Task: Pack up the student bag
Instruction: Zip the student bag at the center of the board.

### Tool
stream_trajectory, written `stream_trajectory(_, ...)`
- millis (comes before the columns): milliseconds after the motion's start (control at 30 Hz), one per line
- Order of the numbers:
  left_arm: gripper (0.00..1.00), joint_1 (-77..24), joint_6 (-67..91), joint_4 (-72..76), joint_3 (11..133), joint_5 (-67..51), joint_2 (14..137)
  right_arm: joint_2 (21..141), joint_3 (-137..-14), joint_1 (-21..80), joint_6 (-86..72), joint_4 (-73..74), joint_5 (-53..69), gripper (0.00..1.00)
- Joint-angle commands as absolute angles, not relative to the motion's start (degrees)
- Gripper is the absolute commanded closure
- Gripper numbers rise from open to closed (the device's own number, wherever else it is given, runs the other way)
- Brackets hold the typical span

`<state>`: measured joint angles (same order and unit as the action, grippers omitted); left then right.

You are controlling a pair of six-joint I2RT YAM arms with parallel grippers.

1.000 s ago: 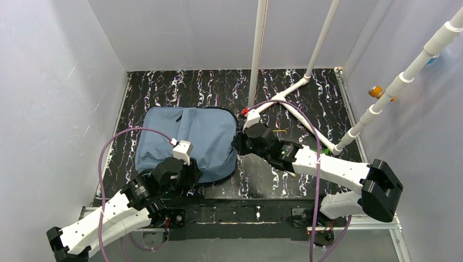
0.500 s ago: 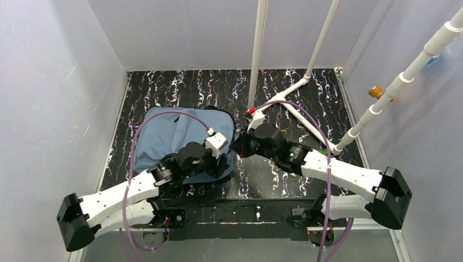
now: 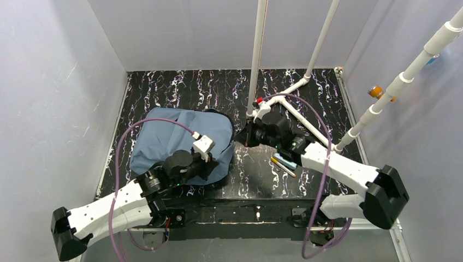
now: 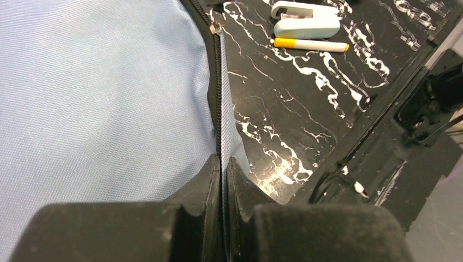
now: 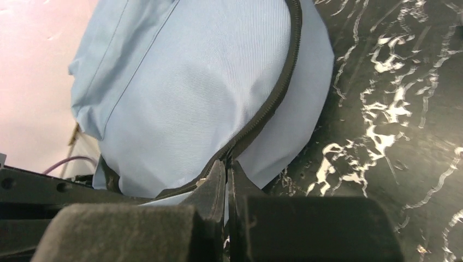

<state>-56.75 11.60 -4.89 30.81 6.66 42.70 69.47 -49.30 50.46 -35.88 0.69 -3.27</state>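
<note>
Two arms work at one bag, which lies flat on the table, left of centre. The left arm reaches low from the near left corner, and the left gripper is pinched tight on the zipper seam at the bag's near right edge. The right arm stretches across from the right, with the right gripper clamped on the zipper too. One marker and one pale-blue stapler lie together right of the bag.
</note>
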Motion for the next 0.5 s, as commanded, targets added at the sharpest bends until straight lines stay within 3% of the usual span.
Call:
stream_trajectory(0, 1.00, -57.35, 17.29, -21.21, 28.53, 3.69, 34.06, 75.08, -54.55, 37.98, -31.80, -9.48, -2.66, 0.99)
stream_trajectory(233, 1.00, -57.83, 23.11, -24.98, 30.00, -5.69, 33.24, 82.66, -58.31, 34.66, -29.40, -13.09, 1.05, 0.99)
stream_trajectory(467, 1.00, -59.53, 26.66, -25.28, 29.97, -12.26, 31.67, 78.54, -59.24, 34.27, -21.26, -7.59, -4.66, 0.99)
